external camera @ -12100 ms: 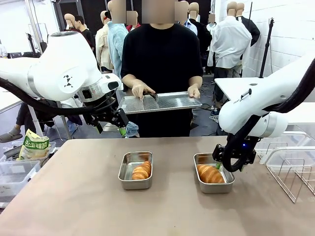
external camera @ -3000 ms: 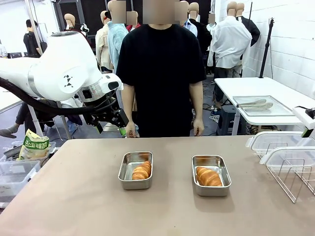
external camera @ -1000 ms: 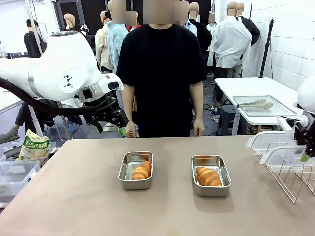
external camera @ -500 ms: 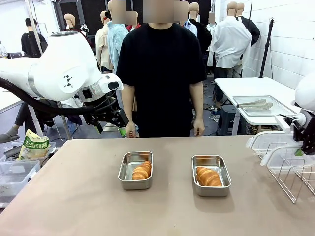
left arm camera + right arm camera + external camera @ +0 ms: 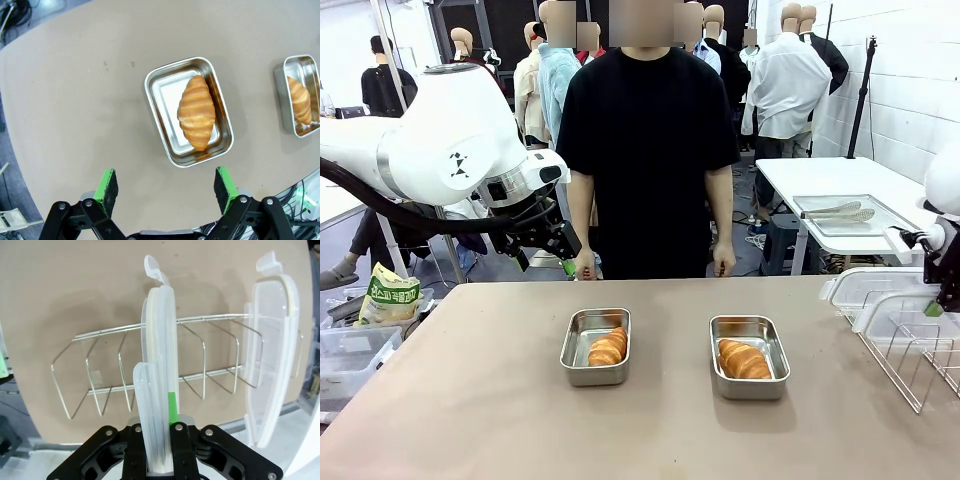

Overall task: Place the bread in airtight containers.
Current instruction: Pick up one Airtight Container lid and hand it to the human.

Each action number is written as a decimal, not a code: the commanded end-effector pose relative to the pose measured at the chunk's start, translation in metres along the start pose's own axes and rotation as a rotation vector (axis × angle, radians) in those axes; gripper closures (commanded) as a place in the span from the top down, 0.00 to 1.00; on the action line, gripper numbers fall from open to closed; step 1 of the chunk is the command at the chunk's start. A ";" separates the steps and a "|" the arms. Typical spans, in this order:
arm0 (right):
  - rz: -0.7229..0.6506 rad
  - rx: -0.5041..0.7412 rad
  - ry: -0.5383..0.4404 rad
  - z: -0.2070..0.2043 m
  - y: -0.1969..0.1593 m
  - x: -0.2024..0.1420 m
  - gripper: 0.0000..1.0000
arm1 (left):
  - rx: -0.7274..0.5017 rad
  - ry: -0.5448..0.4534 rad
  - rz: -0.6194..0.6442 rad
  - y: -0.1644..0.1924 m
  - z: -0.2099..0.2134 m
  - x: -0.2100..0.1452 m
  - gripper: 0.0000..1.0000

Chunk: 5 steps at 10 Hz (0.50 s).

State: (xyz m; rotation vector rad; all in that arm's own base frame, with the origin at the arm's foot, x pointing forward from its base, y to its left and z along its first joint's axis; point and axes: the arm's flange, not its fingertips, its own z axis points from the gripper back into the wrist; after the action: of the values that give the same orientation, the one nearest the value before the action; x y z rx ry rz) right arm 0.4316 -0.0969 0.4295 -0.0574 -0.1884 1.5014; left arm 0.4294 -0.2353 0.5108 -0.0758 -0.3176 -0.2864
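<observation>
Both pieces of bread (image 5: 608, 346) lie in the uncovered containers (image 5: 593, 377) at mid-table. Our right gripper (image 5: 160, 412) is clamped on a clear lid (image 5: 160, 340) over the wire rack (image 5: 110, 332); we should lift it straight, clear of the wires. Our left gripper (image 5: 165, 182) hangs wide, empty.

The left arm (image 5: 440, 150) is seen as a glossy white shell with a small black mark on its joint and a black cable beneath. Black link fingers with silver screws and green pads (image 5: 106, 184) are noted on the left gripper (image 5: 165, 182), the same black links on the right gripper (image 5: 160, 407). A black short-sleeved T-shirt is worn by the person (image 5: 650, 150).
</observation>
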 end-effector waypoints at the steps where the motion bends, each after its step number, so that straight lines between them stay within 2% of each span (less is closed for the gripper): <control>1: -0.029 0.028 0.025 0.025 0.013 0.002 0.00 | -0.001 -0.001 0.009 0.001 0.000 0.000 1.00; 5: -0.021 -0.069 0.077 0.079 0.028 0.005 0.00 | -0.001 -0.001 0.009 0.001 0.000 0.000 1.00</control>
State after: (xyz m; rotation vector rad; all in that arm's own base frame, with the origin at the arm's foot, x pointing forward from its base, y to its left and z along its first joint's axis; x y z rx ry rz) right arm 0.4011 -0.0999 0.4973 -0.1486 -0.2178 1.4786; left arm 0.4294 -0.2353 0.5107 -0.0758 -0.3175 -0.2864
